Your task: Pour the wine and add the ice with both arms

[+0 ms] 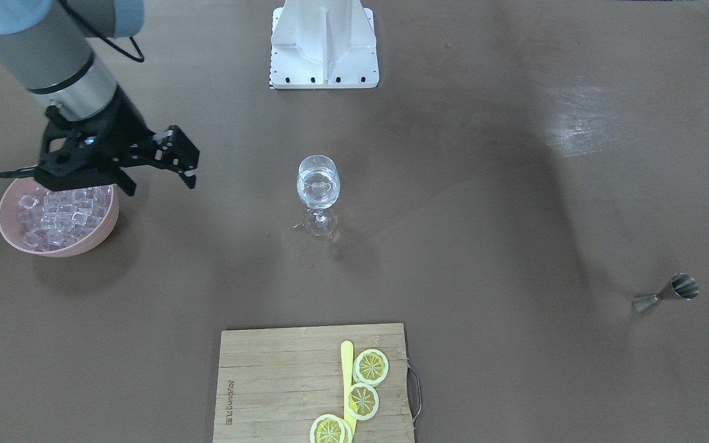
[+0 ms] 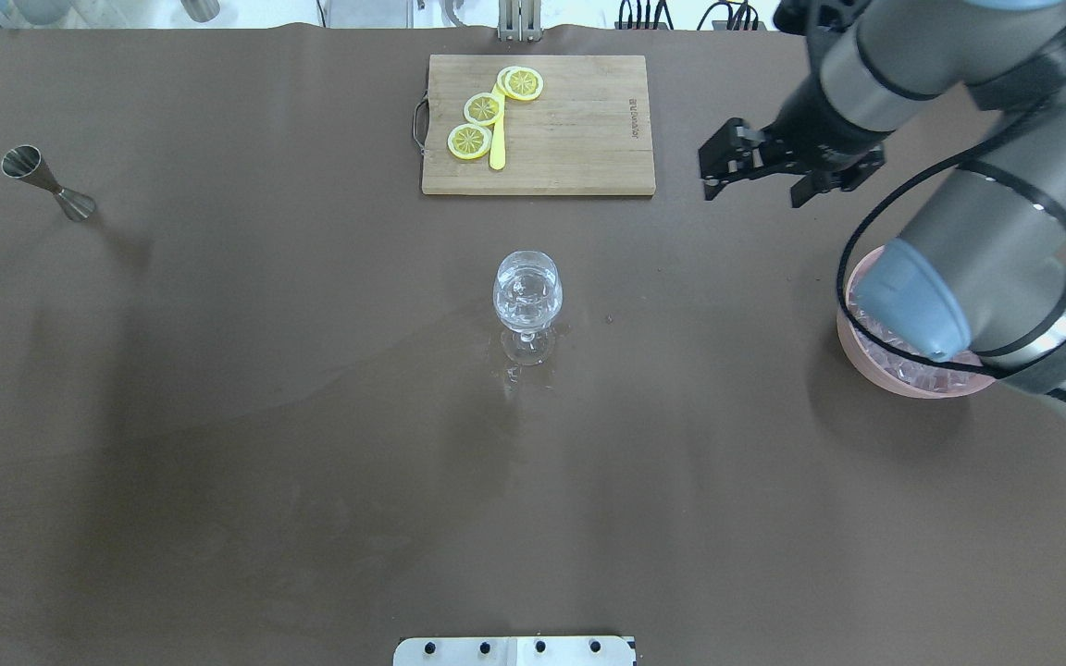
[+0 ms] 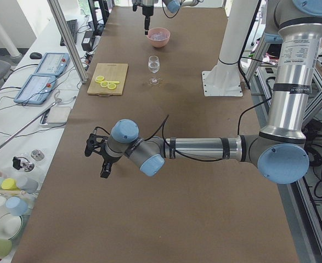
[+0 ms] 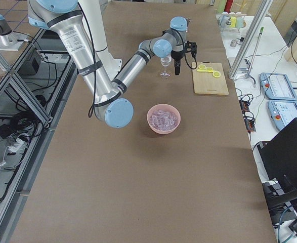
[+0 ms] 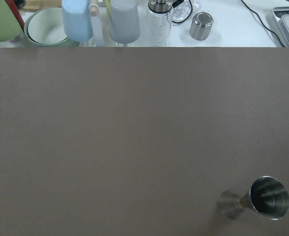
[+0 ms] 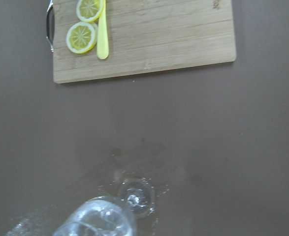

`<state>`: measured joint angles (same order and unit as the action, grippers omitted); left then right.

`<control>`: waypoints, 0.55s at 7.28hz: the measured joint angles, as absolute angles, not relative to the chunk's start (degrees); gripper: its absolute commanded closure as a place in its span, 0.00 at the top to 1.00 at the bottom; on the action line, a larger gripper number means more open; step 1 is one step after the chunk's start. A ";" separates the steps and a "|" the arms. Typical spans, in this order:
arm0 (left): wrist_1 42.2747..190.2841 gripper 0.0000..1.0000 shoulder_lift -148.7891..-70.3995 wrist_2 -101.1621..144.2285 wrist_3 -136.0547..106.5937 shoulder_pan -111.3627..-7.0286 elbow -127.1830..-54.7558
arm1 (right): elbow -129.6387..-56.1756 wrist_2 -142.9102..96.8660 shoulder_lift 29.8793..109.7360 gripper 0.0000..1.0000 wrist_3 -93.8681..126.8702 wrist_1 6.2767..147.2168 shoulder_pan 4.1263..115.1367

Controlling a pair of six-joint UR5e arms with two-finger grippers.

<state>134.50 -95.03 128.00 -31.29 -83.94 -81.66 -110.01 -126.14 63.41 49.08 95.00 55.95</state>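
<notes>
Ice [image 1: 59, 212] fills the pink bowl [image 1: 99, 237] just under the back of your right hand [image 1: 159, 184], which is spread wide and empty. Draw back over the heap, pinch one top cube gently, then carry it to the glass [image 1: 321, 223] of wine [image 1: 318, 191] ahead.

A burned-in brand mark [image 2: 633, 106] ran along the cutting board [image 2: 570, 148], on the end nearest the right gripper [image 2: 753, 194], but the lettering was too small and blurred to spell out. A printed label [image 3: 299, 49] sat on the left arm [image 3: 289, 109], well back from its gripper, and a second label [image 4: 79, 36] on the right arm [image 4: 95, 76]; both were illegible. No word or number could be read for certain.
</notes>
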 measured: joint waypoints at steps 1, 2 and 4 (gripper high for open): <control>134.41 0.99 -94.91 128.00 -31.29 -83.94 -81.63 | -110.11 -127.28 68.44 1.00 39.85 94.99 61.13; 134.34 0.99 -94.84 128.07 -31.31 -83.94 -81.56 | -109.38 -128.47 73.19 1.00 29.92 94.91 66.73; 132.74 0.99 -95.24 128.94 -31.06 -84.52 -81.95 | -105.97 -131.65 80.29 1.00 11.10 94.88 78.63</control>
